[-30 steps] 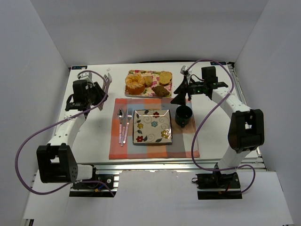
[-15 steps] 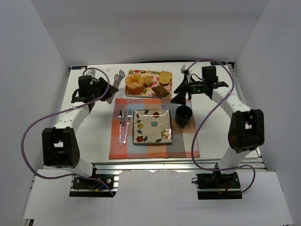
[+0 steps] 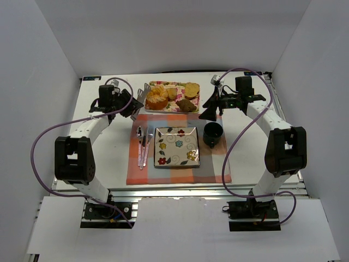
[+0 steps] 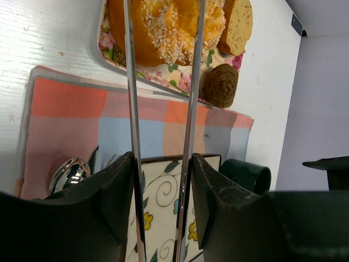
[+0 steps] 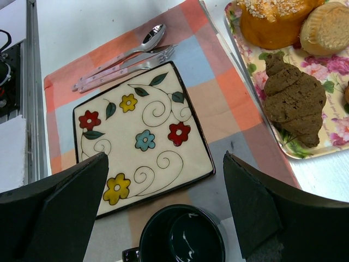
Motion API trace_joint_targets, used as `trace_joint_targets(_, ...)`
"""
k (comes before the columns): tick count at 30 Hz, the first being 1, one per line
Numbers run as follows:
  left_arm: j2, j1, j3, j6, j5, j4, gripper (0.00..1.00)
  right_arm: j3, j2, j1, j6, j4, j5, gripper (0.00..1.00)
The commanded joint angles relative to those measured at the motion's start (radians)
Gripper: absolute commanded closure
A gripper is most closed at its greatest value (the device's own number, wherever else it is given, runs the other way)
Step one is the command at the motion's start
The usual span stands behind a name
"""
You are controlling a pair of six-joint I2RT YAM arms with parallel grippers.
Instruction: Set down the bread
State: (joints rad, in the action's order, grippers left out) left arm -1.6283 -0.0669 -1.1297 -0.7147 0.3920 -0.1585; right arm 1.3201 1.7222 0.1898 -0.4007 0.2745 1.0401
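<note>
A floral tray at the back holds several breads: a round sugared bun, a brown croissant and paler pieces. My left gripper is shut on metal tongs, whose tips reach the tray's left edge. In the left wrist view the tongs' arms run past my gripper on either side of the bun. My right gripper is open and empty above the placemat, right of the croissant. The flowered plate is bare.
A checked placemat carries the plate, a spoon and fork on the left, and a dark green cup on the right. The cup lies under my right gripper. White walls enclose the table.
My left arm has moved a little to the right, carrying the tongs from just left of the bread tray to its edge. The right arm has not moved.
</note>
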Motion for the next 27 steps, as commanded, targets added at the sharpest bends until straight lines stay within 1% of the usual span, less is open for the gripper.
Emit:
trace_joint_targets(1, 0.035, -0.001, -0.044, 0.018, -0.002, -0.015, 0.46, 0.007, -0.018, -0.007, 0.002, -0.024, 0.031, 0.11)
trace_joint_targets(8, 0.054, -0.001, -0.038, 0.023, 0.008, -0.035, 0.46, 0.002, -0.018, -0.009, 0.003, -0.026, 0.034, 0.11)
trace_joint_targets(12, 0.042, -0.001, -0.028, 0.024, 0.042, -0.041, 0.46, -0.001, -0.018, -0.009, 0.010, -0.031, 0.034, 0.11)
trace_joint_targets(18, 0.018, -0.004, -0.035, 0.044, 0.048, -0.070, 0.46, -0.007, -0.023, -0.009, 0.010, -0.032, 0.034, 0.11)
trace_joint_targets(25, 0.013, -0.005, -0.038, 0.049, 0.051, -0.073, 0.54, -0.010, -0.026, -0.009, 0.011, -0.032, 0.035, 0.11)
trace_joint_targets(27, 0.018, -0.005, -0.036, 0.046, 0.053, -0.062, 0.61, -0.010, -0.029, -0.009, 0.011, -0.032, 0.035, 0.11)
